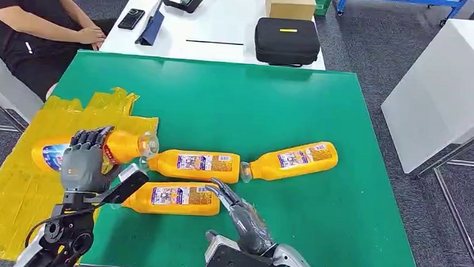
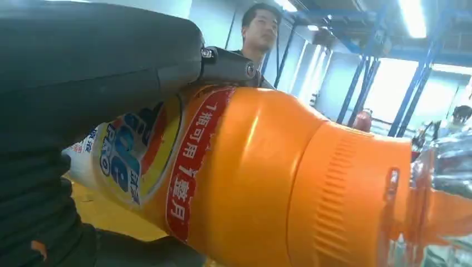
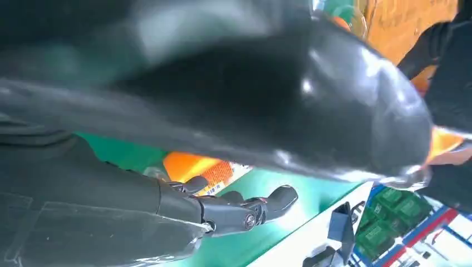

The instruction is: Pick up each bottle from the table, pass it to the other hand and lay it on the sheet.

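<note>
My left hand (image 1: 85, 162) grips an orange bottle (image 1: 120, 146) by its middle, holding it over the yellow sheet (image 1: 11, 189) at the table's left, its clear cap pointing right. The left wrist view shows that bottle (image 2: 267, 178) close up under my left hand (image 2: 83, 72). Three more orange bottles lie on the green mat (image 1: 254, 104): one in the middle (image 1: 193, 163), one nearer me (image 1: 173, 197), one to the right (image 1: 294, 160). My right hand (image 1: 242, 216) hovers open by the base of the nearer bottle, fingers (image 3: 245, 208) stretched out, holding nothing.
Behind the mat is a white table (image 1: 228, 23) with a black case (image 1: 287, 41), a cardboard box (image 1: 290, 3), a phone (image 1: 131, 19) and a tablet. A person (image 1: 32, 25) sits at the back left. Another white table (image 1: 445, 89) stands on the right.
</note>
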